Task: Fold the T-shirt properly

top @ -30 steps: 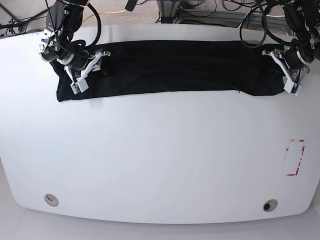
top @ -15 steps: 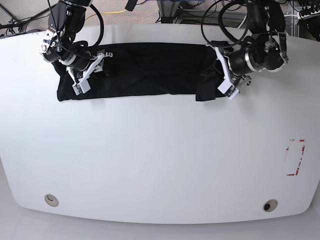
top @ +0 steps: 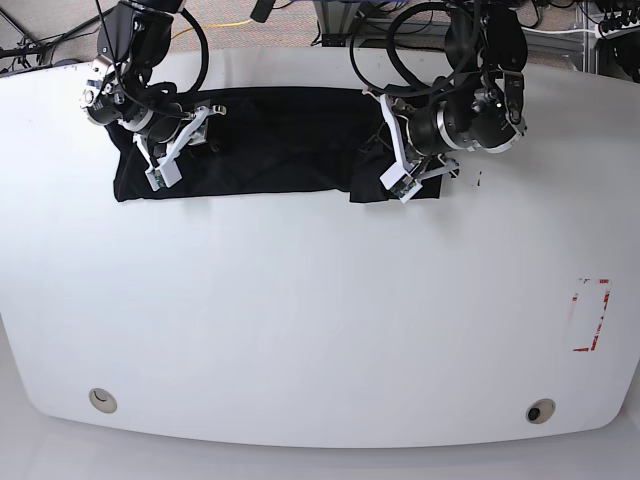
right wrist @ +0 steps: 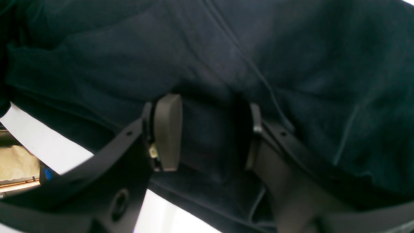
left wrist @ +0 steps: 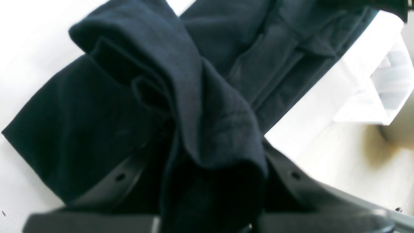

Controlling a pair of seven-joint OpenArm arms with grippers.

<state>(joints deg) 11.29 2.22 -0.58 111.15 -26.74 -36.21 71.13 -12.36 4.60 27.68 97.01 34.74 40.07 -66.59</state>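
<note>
Left gripper (top: 392, 172) jaws pinched narrow on a bunched fold of the T-shirt (top: 270, 140), the gathered cloth draped over them in the left wrist view. Right gripper (right wrist: 207, 132) jaws stand partly apart, pads over the cloth at the shirt's left end. Shirt lies as a dark band across the far half of the white table (top: 320, 320), its right end lifted and carried over toward the middle.
</note>
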